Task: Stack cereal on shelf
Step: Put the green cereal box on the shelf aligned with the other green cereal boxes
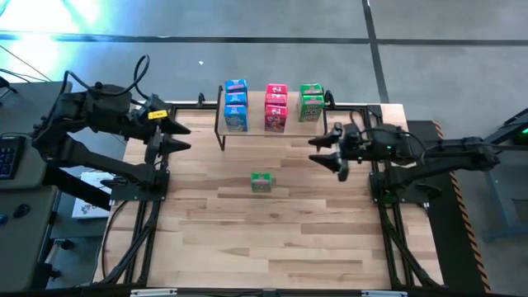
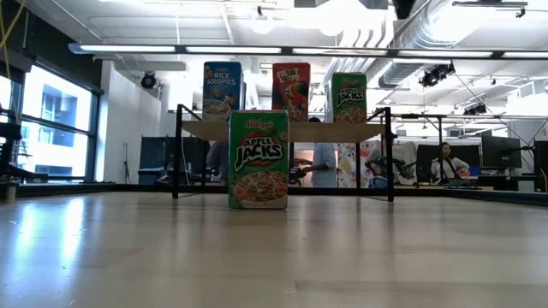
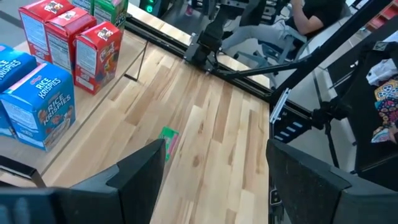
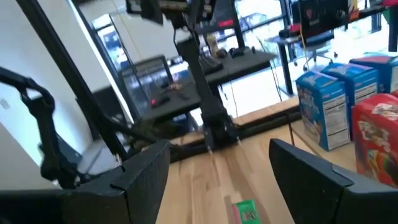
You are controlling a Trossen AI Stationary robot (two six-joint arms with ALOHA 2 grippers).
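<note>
The shelf (image 1: 272,124) stands at the table's far middle. On its board, blue (image 1: 236,106), pink-red (image 1: 275,107) and green (image 1: 311,102) cereal boxes stand upright in three rows. One more green cereal box (image 1: 261,182) (image 2: 258,160) stands upright on its bottom on the tabletop, in front of the shelf. My left gripper (image 1: 177,136) (image 3: 211,180) hovers open above the table's left side, level with the shelf's left end. My right gripper (image 1: 326,153) (image 4: 224,177) hovers open off the shelf's right end. Neither has anything between its fingers.
Black frame rails (image 1: 153,214) (image 1: 388,214) run along both sides of the table and carry the arm bases. A keyboard (image 1: 8,157) sits off the table's left. In the low view, people (image 2: 445,162) sit at desks in the room behind the shelf.
</note>
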